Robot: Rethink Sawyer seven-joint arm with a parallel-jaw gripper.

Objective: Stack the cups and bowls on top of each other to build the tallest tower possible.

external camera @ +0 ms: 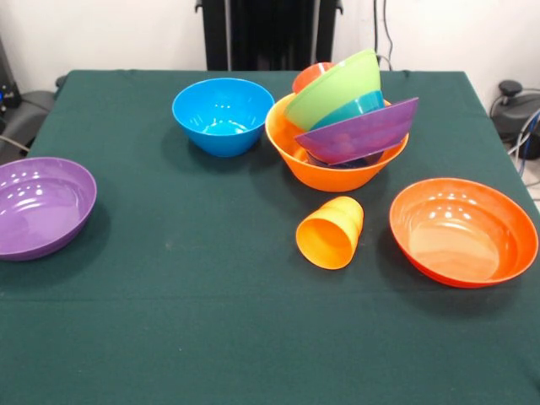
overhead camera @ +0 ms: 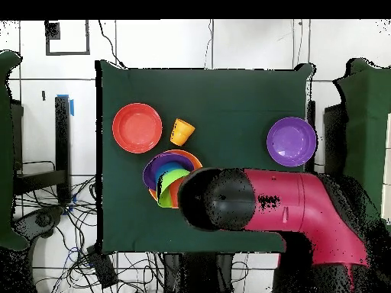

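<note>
Gripper: unseen, state cannot be told; arm [overhead camera: 282,202] hangs above the table [external camera: 169,337], just beside the tower [external camera: 342,126].

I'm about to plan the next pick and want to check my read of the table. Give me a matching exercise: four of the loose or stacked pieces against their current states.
Things:
1. small yellow-orange plastic cup
2. wide red-orange plastic bowl
3. lime green plastic bowl
4. medium blue plastic bowl

States:
A. tilted, inside the large yellow-orange plastic bowl
B. upright and alone, at the front view's right
C. lying on its side, mouth open toward the front camera
D. upright on the cloth, left of the stack in the front view

Pairs: 1-C, 2-B, 3-A, 4-D
</note>
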